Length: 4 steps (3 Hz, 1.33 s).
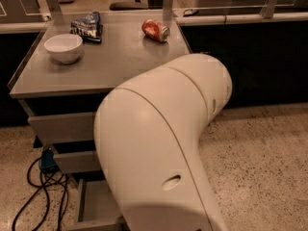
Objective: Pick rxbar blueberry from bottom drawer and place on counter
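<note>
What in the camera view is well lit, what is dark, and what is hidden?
Camera view: warm light on the counter, with sheen beside the red can; the bottom drawer lies dim at the lower left; the pale arm fills the foreground, so the gripper is not in view.

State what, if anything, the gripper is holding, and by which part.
It cannot be told: the gripper is out of view, hidden behind the white arm that stands in front of the open bottom drawer.
</note>
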{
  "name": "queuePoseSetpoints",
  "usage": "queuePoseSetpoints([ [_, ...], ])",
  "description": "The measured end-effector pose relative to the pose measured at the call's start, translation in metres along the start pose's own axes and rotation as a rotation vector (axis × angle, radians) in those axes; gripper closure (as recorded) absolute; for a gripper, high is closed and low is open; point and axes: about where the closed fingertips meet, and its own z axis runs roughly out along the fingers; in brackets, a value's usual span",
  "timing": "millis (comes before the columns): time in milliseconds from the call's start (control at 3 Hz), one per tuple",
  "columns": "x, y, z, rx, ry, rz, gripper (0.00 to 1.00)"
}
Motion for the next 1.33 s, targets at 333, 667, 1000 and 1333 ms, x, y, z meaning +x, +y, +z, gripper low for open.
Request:
queuePoseSetpoints([
  [333,-0.008,0.017,-0.009,-0.001,-0.008,-0.027,1.00],
  [667,-0.078,0.055,-0.036,0.008,-0.117,-0.178,1.00],
  [1000,-0.110,0.064,-0.060,0.039,-0.183,-0.229,1.00],
  [1333,-0.110,0.064,-0.060,0.039,-0.183,-0.229,1.00],
])
